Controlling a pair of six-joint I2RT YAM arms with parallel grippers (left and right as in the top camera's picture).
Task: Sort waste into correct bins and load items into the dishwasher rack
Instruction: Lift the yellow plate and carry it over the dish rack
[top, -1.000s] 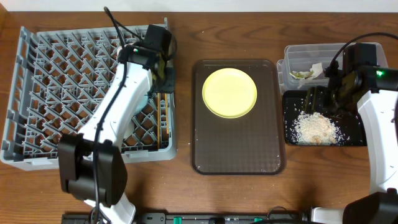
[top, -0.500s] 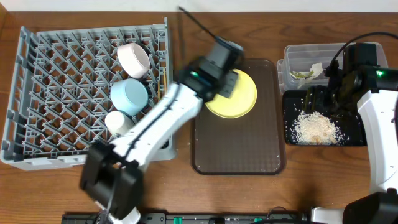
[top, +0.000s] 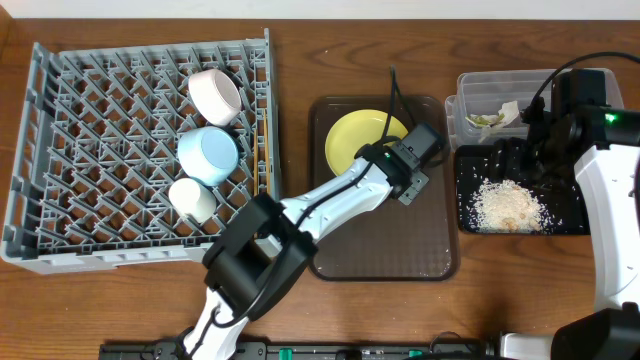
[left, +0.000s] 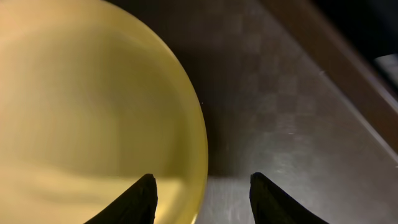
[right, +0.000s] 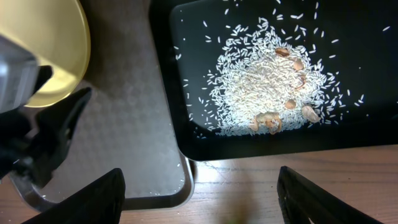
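Left gripper (left: 202, 186), fingers apart astride the rim of the yellow plate (left: 81, 99); we judge it rigid, slick: pinch the edge.

Your left arm (top: 335, 198) wears glossy white shells between black joint housings. It has a chunky black block at its near end and a thin black cable (top: 392, 88) rising off its wrist. Your right arm (top: 603, 190) has the same white-and-black build, with a small green light (top: 607, 118) glowing on its dark upper housing. The left gripper (left: 202, 200) has matte black fingers tapering to blunt points. The right gripper (right: 202, 199) has black, wedge-shaped ones.
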